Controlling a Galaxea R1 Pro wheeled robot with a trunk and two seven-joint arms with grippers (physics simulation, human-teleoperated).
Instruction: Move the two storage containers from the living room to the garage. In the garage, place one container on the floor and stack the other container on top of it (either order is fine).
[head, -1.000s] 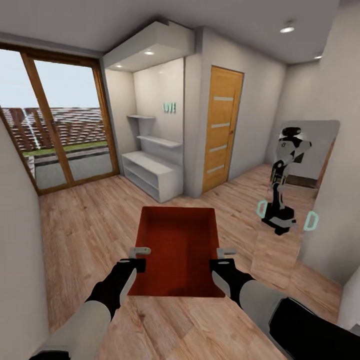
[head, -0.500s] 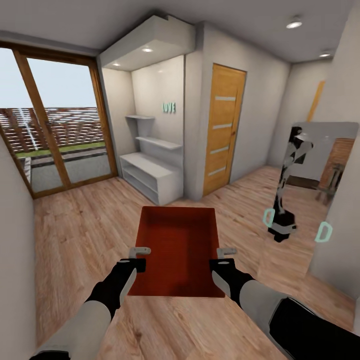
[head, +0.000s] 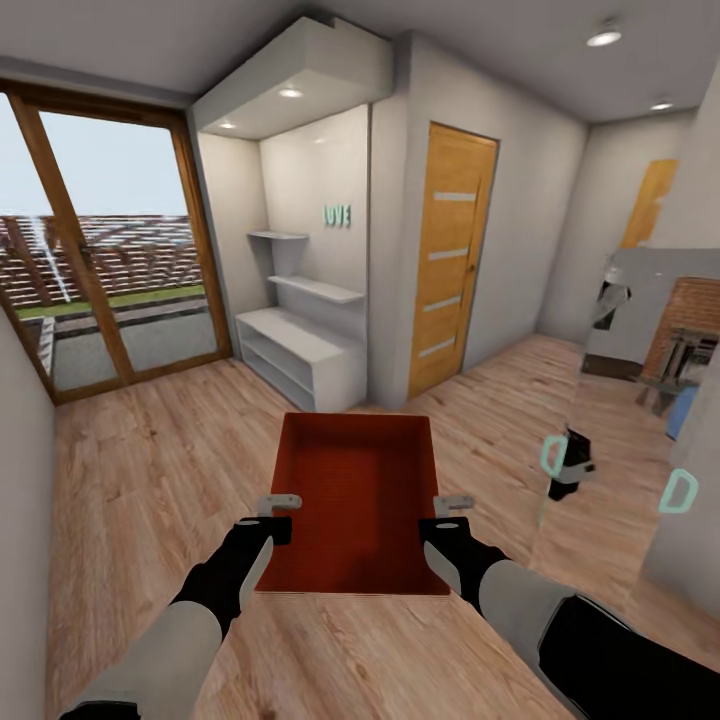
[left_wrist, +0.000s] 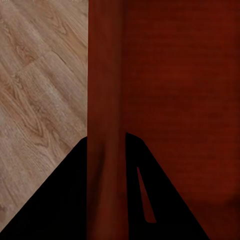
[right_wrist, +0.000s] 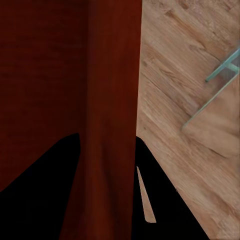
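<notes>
One orange-red storage container (head: 355, 495) hangs level above light wood planks, low in the middle of the head view. My left gripper (head: 277, 512) is shut on its left wall and my right gripper (head: 452, 514) on its right wall. In the left wrist view the red wall (left_wrist: 106, 90) runs between the black fingers (left_wrist: 55, 205) of the left gripper (left_wrist: 106, 150). The right wrist view shows the other wall (right_wrist: 112, 85) clamped in the right gripper (right_wrist: 106, 147). The garage is out of view.
A white shelf unit (head: 300, 360) fills an alcove ahead, with a slatted wooden door (head: 452, 260) to its right. Glass sliding doors (head: 100, 260) stand at the left. A mirror panel (head: 620, 420) leans on the right wall. A corridor with another orange door (head: 648, 205) opens behind it.
The whole view has shifted as the robot rolled forward: the mirror slid right, the window left. The container and both grippers keep the same place and hold.
</notes>
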